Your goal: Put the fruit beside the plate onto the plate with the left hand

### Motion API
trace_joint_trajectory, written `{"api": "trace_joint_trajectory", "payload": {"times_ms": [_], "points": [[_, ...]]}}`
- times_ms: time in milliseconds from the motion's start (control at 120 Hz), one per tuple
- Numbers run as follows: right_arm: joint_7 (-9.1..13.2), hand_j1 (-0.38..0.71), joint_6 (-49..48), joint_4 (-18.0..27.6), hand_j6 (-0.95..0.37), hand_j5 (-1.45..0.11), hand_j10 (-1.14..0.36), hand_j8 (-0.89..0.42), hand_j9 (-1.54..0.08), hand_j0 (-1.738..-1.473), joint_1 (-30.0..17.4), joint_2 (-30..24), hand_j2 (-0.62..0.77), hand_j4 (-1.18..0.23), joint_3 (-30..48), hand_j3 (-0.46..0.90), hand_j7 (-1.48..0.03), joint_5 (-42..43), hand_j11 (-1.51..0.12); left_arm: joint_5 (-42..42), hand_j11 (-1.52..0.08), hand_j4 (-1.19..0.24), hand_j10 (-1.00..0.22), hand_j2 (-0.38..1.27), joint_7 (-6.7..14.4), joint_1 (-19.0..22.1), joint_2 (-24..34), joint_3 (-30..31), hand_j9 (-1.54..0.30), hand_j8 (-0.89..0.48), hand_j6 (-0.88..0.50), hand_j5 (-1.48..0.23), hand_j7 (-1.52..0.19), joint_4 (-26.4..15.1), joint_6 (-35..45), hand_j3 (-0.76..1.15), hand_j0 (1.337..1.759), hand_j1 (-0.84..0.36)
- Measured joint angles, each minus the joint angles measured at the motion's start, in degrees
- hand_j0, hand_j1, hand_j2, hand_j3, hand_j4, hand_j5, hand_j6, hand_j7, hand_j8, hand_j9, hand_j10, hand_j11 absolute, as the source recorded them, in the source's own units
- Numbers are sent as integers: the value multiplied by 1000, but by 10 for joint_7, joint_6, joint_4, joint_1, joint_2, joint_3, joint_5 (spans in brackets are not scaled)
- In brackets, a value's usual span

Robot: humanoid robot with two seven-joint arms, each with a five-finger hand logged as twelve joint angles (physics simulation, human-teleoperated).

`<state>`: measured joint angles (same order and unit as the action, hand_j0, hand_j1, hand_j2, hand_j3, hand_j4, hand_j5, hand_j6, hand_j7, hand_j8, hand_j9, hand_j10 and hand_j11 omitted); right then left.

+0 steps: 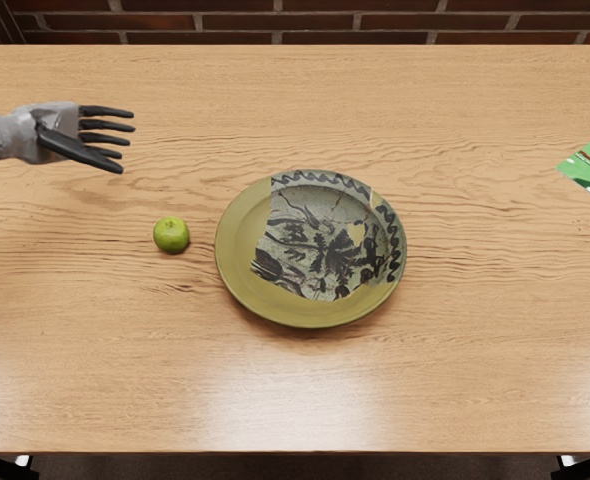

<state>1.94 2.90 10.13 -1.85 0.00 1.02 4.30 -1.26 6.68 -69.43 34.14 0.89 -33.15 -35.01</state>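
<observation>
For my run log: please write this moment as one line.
left hand: open, holding nothing, apart from fruit | fruit: on table, left of plate | plate: no fruit on it

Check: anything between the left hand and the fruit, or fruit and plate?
Nothing visible. The open left hand hovers up-left of the green fruit, only bare table between; the fruit lies just left of the plate, gap unobstructed.
</observation>
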Motion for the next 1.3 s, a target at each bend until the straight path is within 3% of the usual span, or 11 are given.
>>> {"api": "trace_joint_trajectory", "payload": {"times_ms": [150, 325, 450, 625, 683, 725, 758, 942, 1108, 1300], "points": [[2, -318, 0, 1, -26, -34, -26, -26, -34, -1658, -1, 0, -5, -26, 0, 0, -34, 3, -34, 11, -321, -247, -246, 51, 0, -21, 0, 0, -321, -246, -247, -321, -321, -8, 0, 0, 1658, 54], [4, -318, 0, 1, -26, -34, -26, -26, -34, -1658, -1, 0, -5, -26, 0, 0, -34, 3, -34, 163, -321, -247, -247, 51, 2, -86, 0, 0, -321, -247, -247, -321, -321, -26, 0, 0, 1658, 54], [4, -318, 0, 1, -26, -34, -26, -26, -34, -1658, -1, 0, -5, -26, 0, 0, -34, 3, -34, 240, -321, -248, -247, 50, 34, -119, 4, 2, -321, -248, -248, -321, -321, -29, 0, 0, 1658, 54], [4, -318, 0, 1, -26, -34, -26, -26, -34, -1658, -1, 0, -5, -26, 0, 0, -34, 3, -34, 305, -321, -248, -248, 50, 61, -126, 8, 13, -321, -248, -248, -321, -321, -41, 0, 0, 1658, 54], [4, -318, 0, 1, -26, -34, -26, -26, -34, -1658, -1, 0, -5, -26, 0, 0, -34, 3, -34, 318, -321, -249, -248, 50, 68, -143, 39, 32, -321, -249, -249, -321, -321, -81, 0, 0, 1658, 54], [4, -318, 0, 1, -26, -34, -26, -26, -34, -1658, -1, 0, -5, -26, 0, 0, -34, 3, -34, 315, -321, -248, -248, 51, 71, -188, 57, 70, -321, -248, -249, -321, -321, -131, 0, 0, 1658, 54], [4, -318, 0, 1, -26, -34, -26, -26, -34, -1658, -1, 0, -5, -26, 0, 0, -34, 3, -34, 302, -321, -248, -247, 51, 73, -224, 59, 109, -321, -248, -248, -321, -321, -166, 0, 0, 1658, 54], [4, -318, 0, 1, -26, -34, -26, -26, -34, -1658, -1, 0, -5, -26, 1, 0, -34, 3, -34, 240, -321, -248, -248, 50, 77, -320, 53, 284, -321, -249, -249, -321, -321, -309, 50, 0, 1658, 54], [4, -318, 0, 1, -26, -34, -26, -26, -34, -1658, -1, 0, -5, -26, 0, 0, -34, 3, -34, 202, -321, -248, -248, 50, 78, -380, 2, 389, -321, -248, -249, -321, -321, -367, 172, 0, 1658, 54], [4, -318, 0, 1, -26, -34, -26, -26, -34, -1658, -1, 0, -5, -26, 0, 0, -34, 3, -34, 190, -321, -248, -248, 50, 78, -409, -45, 478, -321, -248, -248, -321, -321, -414, 330, 0, 1658, 54]]}}
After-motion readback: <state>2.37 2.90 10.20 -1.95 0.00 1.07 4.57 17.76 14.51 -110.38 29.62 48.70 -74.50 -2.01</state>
